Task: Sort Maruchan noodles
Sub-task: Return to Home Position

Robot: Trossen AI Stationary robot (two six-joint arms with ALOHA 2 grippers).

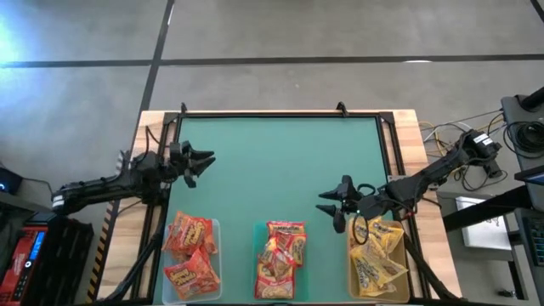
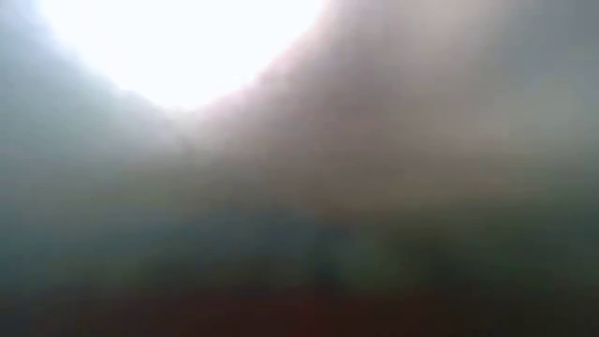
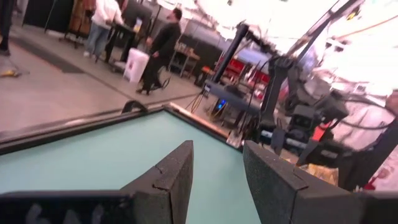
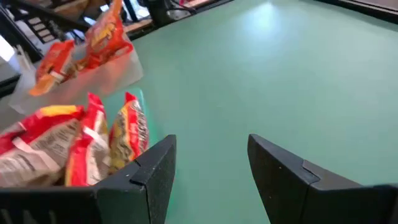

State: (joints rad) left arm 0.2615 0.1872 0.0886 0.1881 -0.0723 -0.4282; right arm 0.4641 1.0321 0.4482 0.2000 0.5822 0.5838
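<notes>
three bins stand in a row along the near edge of the green surface point(image 1: 280, 153), all filled, with no packet lying loose on the surface. transparent bin point(image 1: 216, 226), on the left arm's side: orange noodle packs point(image 1: 190, 253), heaped and overlapping. green bin point(image 1: 257, 235), in the middle: red noodle packs point(image 1: 280, 251), likewise piled. orange bin point(image 1: 350, 255), on the right arm's side: yellow noodle packs point(image 1: 378, 259). each colour is kept to its own bin. the packets overlap too much for a firm count; each heap shows more than two.

two arms, two claws. left claw point(image 1: 202, 166): above the bare surface near its left edge, well apart from the bins, fingers spread and holding nothing. right claw point(image 1: 328, 204): above the surface just beyond the gap between the green and orange bins, near the yellow heap, fingers parted with only bare green between them. its wrist view shows the red packs beside one finger, not touched.

the low view is fogged and shows nothing legible. three people stand in the room beyond the far edge.
</notes>
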